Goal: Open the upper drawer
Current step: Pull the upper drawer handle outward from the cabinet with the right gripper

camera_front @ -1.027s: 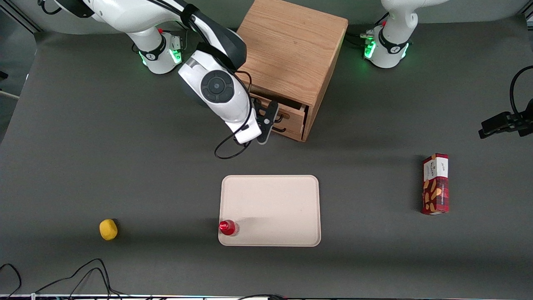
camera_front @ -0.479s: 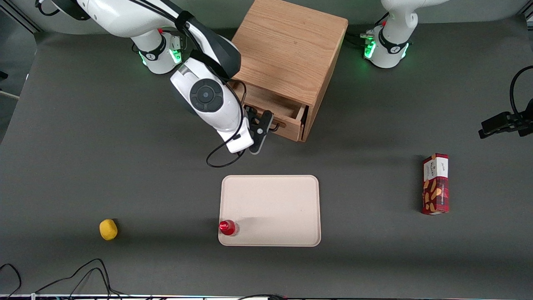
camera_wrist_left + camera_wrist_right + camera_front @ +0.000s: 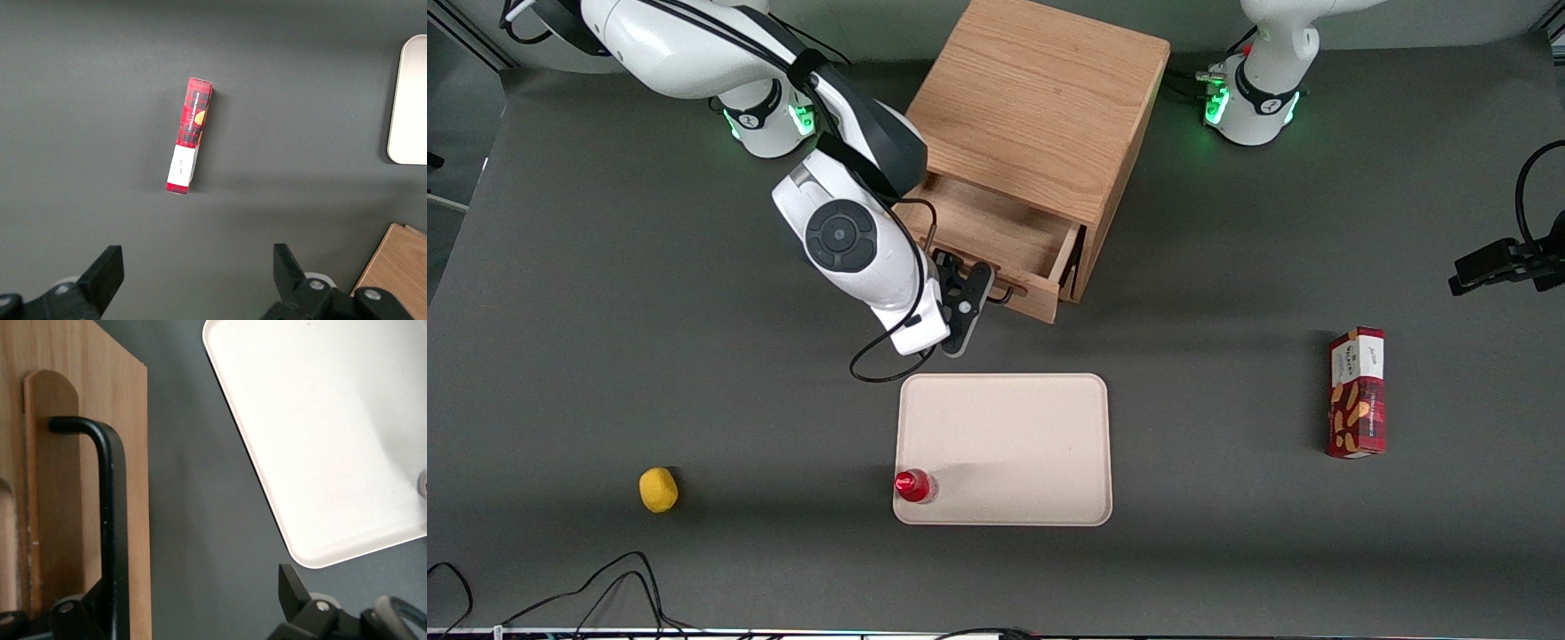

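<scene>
The upper drawer stands partly out of the wooden cabinet, its bare oak floor showing, its front panel pointing toward about 7 o'clock in the front view. The gripper sits right at that front panel, at the black wire handle. Its claw is spread wide: in the right wrist view the handle bar runs just inside one finger, while the other finger stands well apart from it over the grey table, so the bar is hooked rather than pinched. From the gripper, a cream tray lies at about 5 o'clock, nearer the front camera and apart from the drawer. A red-capped bottle stands in the tray's corner at 7 o'clock of the tray's middle. A yellow, lemon-like thing lies at 9 o'clock of the bottle, toward the working arm's end of the table. A red snack box lies flat toward the parked arm's end, at roughly 4 o'clock of the cabinet.
</scene>
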Controlling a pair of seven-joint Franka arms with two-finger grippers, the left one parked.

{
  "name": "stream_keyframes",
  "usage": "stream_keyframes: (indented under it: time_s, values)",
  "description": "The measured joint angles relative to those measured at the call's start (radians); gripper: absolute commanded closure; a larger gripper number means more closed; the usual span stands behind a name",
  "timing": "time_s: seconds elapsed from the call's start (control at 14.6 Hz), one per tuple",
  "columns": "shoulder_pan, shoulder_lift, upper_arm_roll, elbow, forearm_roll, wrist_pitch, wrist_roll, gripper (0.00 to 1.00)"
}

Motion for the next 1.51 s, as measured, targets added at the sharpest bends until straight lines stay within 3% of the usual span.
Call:
stream_keyframes:
  time_s: [1.51]
  values:
    - [-0.076, 0.068, -0.031, 0.104, 0.0, 0.014, -0.088, 0.0]
